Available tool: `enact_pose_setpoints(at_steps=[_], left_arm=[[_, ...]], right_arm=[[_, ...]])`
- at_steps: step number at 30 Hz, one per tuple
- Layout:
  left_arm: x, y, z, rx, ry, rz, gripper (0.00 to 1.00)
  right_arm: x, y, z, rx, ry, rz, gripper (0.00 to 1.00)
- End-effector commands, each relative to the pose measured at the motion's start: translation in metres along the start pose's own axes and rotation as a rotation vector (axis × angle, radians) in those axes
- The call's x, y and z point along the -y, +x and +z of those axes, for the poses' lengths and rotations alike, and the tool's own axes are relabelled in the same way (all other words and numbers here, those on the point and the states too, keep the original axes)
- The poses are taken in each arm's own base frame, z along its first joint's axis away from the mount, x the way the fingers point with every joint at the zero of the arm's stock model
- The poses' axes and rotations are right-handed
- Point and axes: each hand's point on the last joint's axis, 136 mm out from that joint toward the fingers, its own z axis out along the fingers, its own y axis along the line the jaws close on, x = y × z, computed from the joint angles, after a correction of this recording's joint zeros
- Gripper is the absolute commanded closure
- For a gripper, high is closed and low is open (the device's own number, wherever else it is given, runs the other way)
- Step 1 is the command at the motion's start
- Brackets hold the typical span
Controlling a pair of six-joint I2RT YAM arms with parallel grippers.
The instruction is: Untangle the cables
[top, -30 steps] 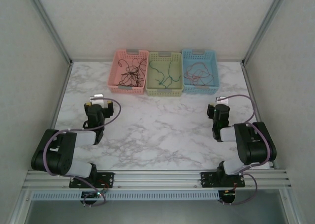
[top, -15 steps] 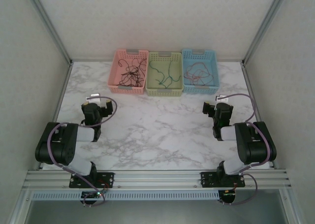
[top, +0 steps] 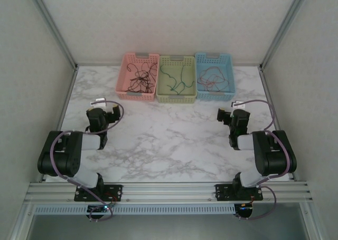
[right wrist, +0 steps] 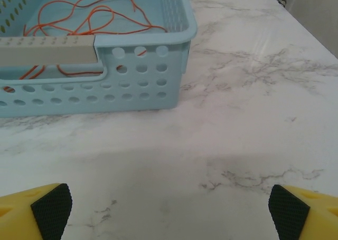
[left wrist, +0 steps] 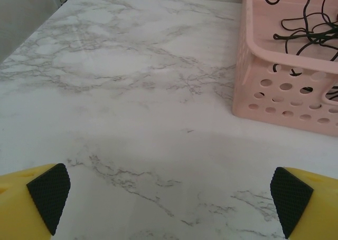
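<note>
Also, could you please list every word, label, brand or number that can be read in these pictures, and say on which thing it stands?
None: no word, number, brand or sign can be read in these pictures.
The grey strip on the blue basket looks blank, with faint ridges and no letters.
The pink basket and the green basket show no print on the walls that are in view.
</note>
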Motion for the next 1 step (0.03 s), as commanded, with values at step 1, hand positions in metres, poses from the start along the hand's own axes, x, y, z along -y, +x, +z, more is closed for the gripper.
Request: enact_pose_setpoints(at_steps=[1], left_arm=[[0.0017, -0.0033, 0.0017, 0.002, 0.011, -0.024, 0.00]], right_arm=[[-0.0059, -0.0101, 0.0015, 0.028, -0.035, -0.008, 0.01]])
